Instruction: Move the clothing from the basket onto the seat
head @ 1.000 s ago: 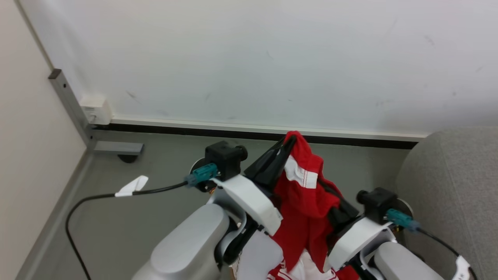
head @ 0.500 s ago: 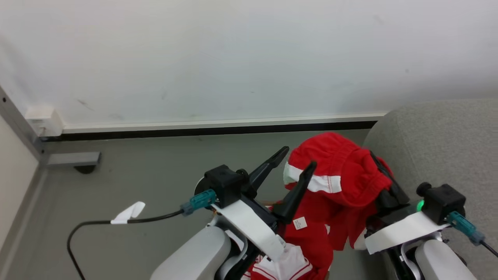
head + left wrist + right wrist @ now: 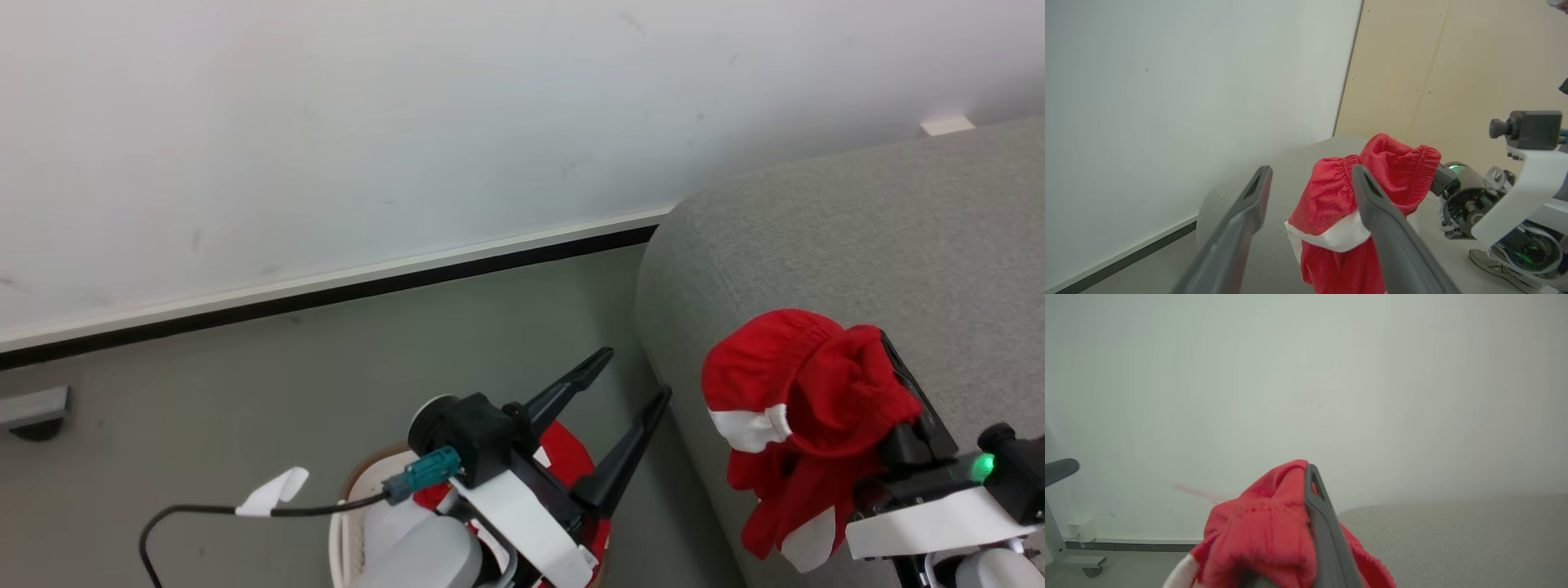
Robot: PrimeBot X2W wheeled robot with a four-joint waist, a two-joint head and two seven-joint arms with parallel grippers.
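Right gripper [image 3: 1309, 486] is clamping shut on red clothing [image 3: 804, 376], which is hanging under it over the seat [image 3: 857, 237] edge. Left gripper [image 3: 637, 371] is standing wide open, gripping nothing, with the basket [image 3: 347, 498] just beneath it.

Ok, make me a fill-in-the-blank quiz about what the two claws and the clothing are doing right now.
The left claw stands ___, holding nothing.
The right claw is shut on a ___ garment with a white band.
The grey sofa lies on the robot's ___ side.
In the head view, the white basket shows under the ___ claw.
Missing words: open; red; right; left.
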